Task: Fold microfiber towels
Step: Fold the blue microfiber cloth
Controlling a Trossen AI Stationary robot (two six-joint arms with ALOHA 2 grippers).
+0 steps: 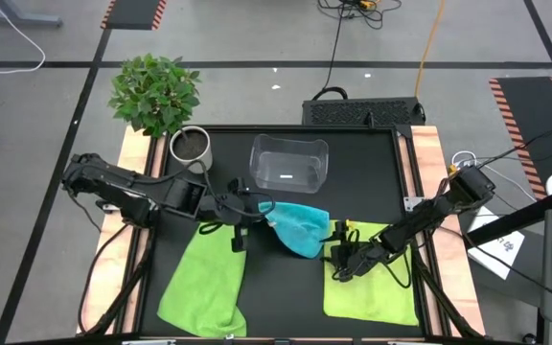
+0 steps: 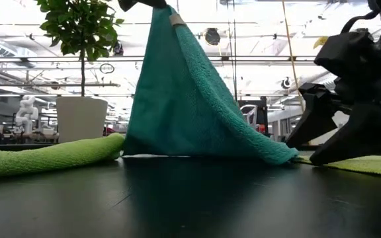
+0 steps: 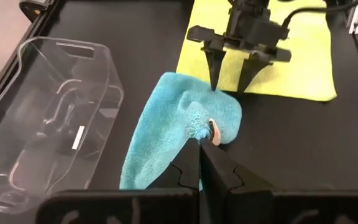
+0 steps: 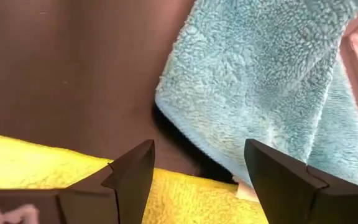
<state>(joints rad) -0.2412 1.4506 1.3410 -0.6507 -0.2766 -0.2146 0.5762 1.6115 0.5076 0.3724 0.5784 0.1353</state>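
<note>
**Black table, blue towel lifted**

On the black table (image 1: 286,278), the left gripper (image 3: 202,142) pinches the blue towel (image 1: 300,228) by a corner (raised like a tent). The right gripper (image 1: 335,259) gapes beside it, over one green towel (image 1: 372,287); another green towel (image 1: 204,283), bin (image 1: 288,163) and plant (image 1: 156,91) stand near.

Black table top (image 1: 286,287) with wooden side rails, left lime-green towel (image 1: 204,283) and right lime-green towel (image 1: 372,287) near the front edge, turquoise towel (image 1: 300,228) between them, clear plastic bin (image 1: 288,163) and potted plant (image 1: 188,144) toward the back.
</note>
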